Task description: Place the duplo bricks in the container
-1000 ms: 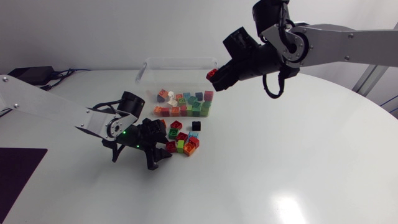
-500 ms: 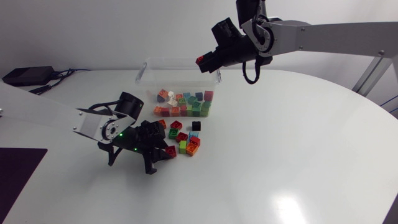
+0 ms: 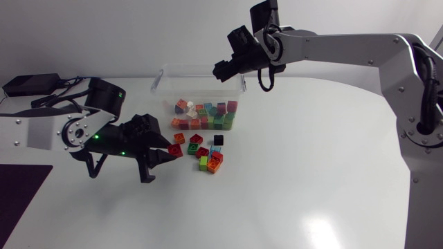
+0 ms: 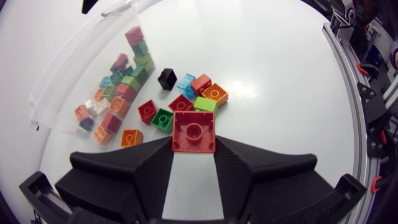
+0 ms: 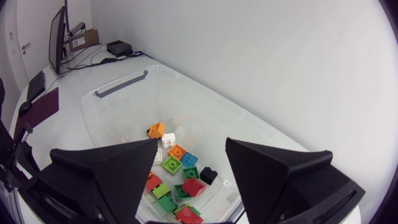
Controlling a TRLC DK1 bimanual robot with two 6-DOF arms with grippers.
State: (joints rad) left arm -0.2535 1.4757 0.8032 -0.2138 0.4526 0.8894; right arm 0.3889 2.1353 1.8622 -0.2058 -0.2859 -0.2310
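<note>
Left gripper (image 4: 194, 140): closed onto a red brick (image 4: 194, 129), one finger on each side. It is raised over the table (image 3: 311, 180), and the brick is clear of the surface. Loose bricks (image 4: 186, 99) lie just ahead of my fingertips, between them and the container (image 4: 65, 84). Right gripper (image 5: 191, 144): fingers spread wide with nothing between them, hanging over the container, near its far rim in the head view. Sorted bricks (image 5: 180, 165) lie on the container floor below it.
</note>
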